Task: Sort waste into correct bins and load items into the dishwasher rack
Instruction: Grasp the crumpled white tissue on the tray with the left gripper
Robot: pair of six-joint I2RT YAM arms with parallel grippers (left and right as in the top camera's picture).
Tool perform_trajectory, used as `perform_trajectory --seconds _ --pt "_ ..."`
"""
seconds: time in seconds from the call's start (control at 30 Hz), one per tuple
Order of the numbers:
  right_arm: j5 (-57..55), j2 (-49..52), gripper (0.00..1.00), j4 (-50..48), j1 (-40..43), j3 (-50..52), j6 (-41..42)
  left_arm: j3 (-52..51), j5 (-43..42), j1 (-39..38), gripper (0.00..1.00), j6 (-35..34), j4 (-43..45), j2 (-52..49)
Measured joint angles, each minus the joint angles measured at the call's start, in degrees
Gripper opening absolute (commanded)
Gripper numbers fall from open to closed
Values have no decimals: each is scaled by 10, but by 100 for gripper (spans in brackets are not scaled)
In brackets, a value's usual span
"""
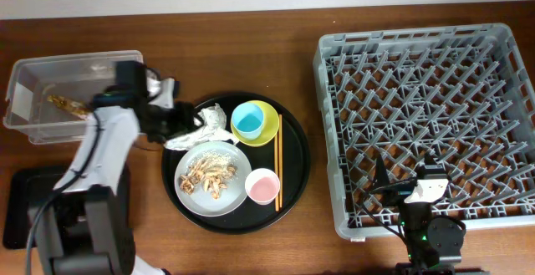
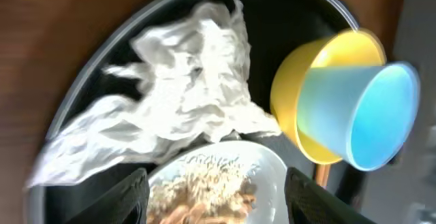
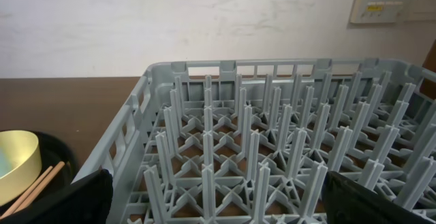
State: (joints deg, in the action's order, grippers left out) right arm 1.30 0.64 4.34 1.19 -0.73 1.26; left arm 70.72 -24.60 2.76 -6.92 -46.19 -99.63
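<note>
Surroundings are placed against the large round black tray [image 1: 297, 154].

**On the tray**
- Crumpled white paper [image 1: 203, 126] lies at its left side, reaching the rim and resting against the back edge of the grey-white plate [image 1: 188, 193].
- The plate sits front-left and carries tan food scraps [image 1: 209, 175].
- A light-blue cup [image 1: 248, 121] is nested in a yellow-green bowl [image 1: 269, 129] at the back.
- A pink cup [image 1: 262, 186] touches the plate's right side.
- Wooden chopsticks [image 1: 278, 162] lie front to back along the right.

**Off the tray**
- To its left, a clear plastic tub [image 1: 21, 112] holds a gold-brown bit [image 1: 67, 104].
- Front-left, a shallow black tray [image 1: 17, 212] is partly covered by the left arm.
- To its right stands the grey dishwasher rack [image 1: 324, 133].

**Visibility**
- The left wrist view is blurred.
- The cup and bowl smear in that view, and the plate is cut off at the bottom.
- The bit in the tub is too small to identify.

**Claws**
- The left gripper [image 2: 216, 180] hovers over the tray's left part, where paper meets plate. Its fingers are apart with nothing between them.
- The right gripper [image 3: 218, 207] is well right of the tray, over the rack's near side. Its fingers are spread wide and it is empty.
</note>
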Motion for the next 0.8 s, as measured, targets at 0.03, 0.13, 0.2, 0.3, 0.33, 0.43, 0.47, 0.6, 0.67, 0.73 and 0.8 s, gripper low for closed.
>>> perform_trajectory --seconds 0.03,0.13,0.2,0.3,0.33,0.43,0.47,0.6,0.67,0.73,0.8 --pt "0 0 98 0 0 0 0 -9 21 -18 62 -6 13 0" --pt "0 0 98 0 0 0 0 -15 101 -55 60 -25 35 0" --pt "0 0 98 0 0 0 0 -15 152 -72 57 -32 43 0" --pt "0 0 98 0 0 0 0 -16 223 -92 53 -36 63 -4" --pt "0 0 98 0 0 0 0 -16 237 -95 53 -39 64 -9" --pt "0 0 98 0 0 0 0 -16 261 -96 51 -49 65 -32" --pt "0 0 98 0 0 0 0 -16 266 -96 46 -50 67 -44" --pt "0 0 98 0 0 0 0 -17 277 -96 33 -59 76 -82" --pt "0 0 98 0 0 0 0 -18 280 -96 18 -63 80 -87" --pt "0 0 98 0 0 0 0 -18 281 -96 3 -62 81 -87" --pt "0 0 98 0 0 0 0 -18 281 -96 2 -64 75 -87"
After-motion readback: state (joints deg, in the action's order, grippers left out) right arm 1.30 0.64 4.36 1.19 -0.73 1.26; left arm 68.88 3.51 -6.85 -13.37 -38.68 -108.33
